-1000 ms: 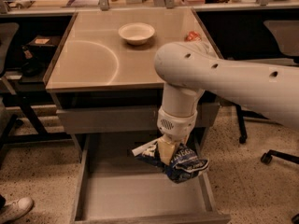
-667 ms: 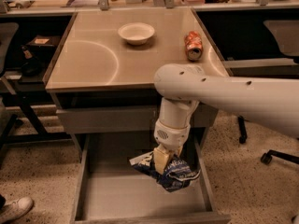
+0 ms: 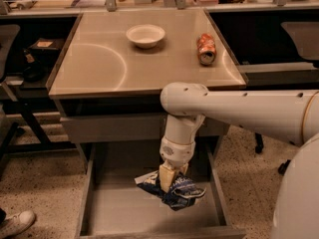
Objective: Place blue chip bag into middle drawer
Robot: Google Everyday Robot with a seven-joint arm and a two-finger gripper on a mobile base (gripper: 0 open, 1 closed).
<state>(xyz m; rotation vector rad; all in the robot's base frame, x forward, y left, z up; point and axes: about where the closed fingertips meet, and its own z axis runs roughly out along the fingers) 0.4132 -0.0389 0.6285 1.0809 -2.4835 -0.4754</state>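
Note:
The blue chip bag (image 3: 175, 189) is a crumpled navy foil bag with white lettering and a pale end seam at its left. It hangs low inside the open middle drawer (image 3: 119, 210), over the right half of the grey floor. My gripper (image 3: 168, 177) reaches down at a tilt into the drawer from the white arm and is shut on the top of the bag. I cannot tell whether the bag touches the floor.
A white bowl (image 3: 145, 35) and an orange soda can (image 3: 206, 48) lying on its side are on the tan tabletop (image 3: 94, 63). A grey drawer front (image 3: 109, 128) sits above the open drawer. A shoe (image 3: 15, 224) is on the floor at the lower left.
My arm has moved left and lowered the bag deeper into the drawer. The soda can, hidden behind the arm a second ago, now shows.

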